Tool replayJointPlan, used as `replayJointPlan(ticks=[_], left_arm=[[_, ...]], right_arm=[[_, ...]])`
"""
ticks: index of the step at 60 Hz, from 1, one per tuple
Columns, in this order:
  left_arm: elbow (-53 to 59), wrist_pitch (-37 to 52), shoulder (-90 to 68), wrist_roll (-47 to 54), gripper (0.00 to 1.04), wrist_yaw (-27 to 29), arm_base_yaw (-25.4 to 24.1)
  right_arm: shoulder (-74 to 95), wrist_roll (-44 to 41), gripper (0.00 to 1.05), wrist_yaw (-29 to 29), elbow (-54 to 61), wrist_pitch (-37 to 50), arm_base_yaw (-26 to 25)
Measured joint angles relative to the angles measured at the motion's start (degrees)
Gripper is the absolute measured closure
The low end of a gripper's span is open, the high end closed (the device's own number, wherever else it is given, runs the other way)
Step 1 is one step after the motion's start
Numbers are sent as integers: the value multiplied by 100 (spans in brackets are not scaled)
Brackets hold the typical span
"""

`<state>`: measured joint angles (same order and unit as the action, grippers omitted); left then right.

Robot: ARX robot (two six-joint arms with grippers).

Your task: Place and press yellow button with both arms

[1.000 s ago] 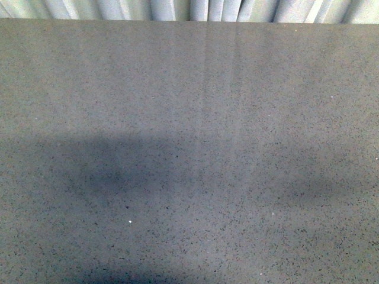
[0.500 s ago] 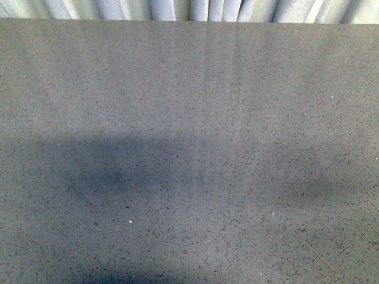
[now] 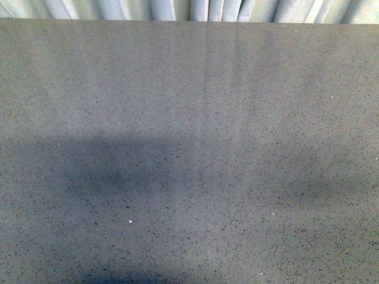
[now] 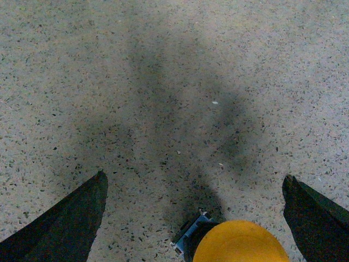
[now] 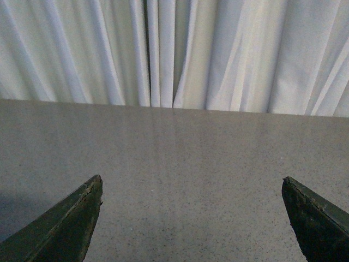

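The yellow button [image 4: 240, 244] shows only in the left wrist view: a round yellow cap on a black body with a blue-and-silver base, standing on the speckled grey table [image 4: 163, 82]. It sits between the wide-spread fingers of my open left gripper [image 4: 194, 180], touching neither finger, and the frame edge cuts off part of it. My right gripper [image 5: 192, 183] is open too, with only bare table between its fingers. Neither arm nor the button appears in the front view.
The front view holds the grey speckled table [image 3: 189, 89] with soft shadows across its near half. Pale pleated curtains [image 5: 174, 49] hang behind the table's far edge [image 5: 174, 108].
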<state>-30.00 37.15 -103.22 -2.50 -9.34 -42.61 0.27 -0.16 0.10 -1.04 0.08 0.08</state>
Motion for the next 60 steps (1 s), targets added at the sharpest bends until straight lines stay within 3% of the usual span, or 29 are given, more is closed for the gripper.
replayJointPlan(ticks=[39, 47, 58, 60], left_arm=[[52, 142, -105, 291, 10, -4, 61], [90, 151, -105, 330, 26, -11, 61], [125, 186, -107, 380, 67, -33, 68], [125, 186, -107, 389, 71, -31, 70]], right_arm=[[0, -2, 9, 0, 0, -2, 0], [0, 0, 9, 0, 0, 0, 0], [0, 0, 9, 0, 0, -2, 0], [0, 0, 9, 0, 0, 0, 0]])
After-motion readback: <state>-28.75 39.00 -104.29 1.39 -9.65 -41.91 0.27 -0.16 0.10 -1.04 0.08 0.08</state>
